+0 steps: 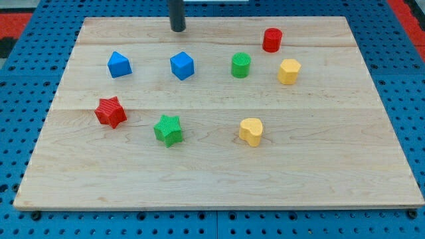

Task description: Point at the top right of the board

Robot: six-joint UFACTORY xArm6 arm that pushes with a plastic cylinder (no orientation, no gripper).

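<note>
My tip (178,29) rests on the wooden board (332,166) near its top edge, left of centre. It is above the blue cube (181,66) and apart from it. The board's top right corner (342,21) lies far to the tip's right. A red cylinder (271,40) stands nearest that corner, with a yellow hexagonal block (289,71) just below it and a green cylinder (240,65) to the left.
A second blue block (119,64) sits at the upper left. A red star (111,111) and a green star (168,129) lie at the lower left. A yellow heart-shaped block (251,131) lies at centre right. A blue pegboard (405,79) surrounds the board.
</note>
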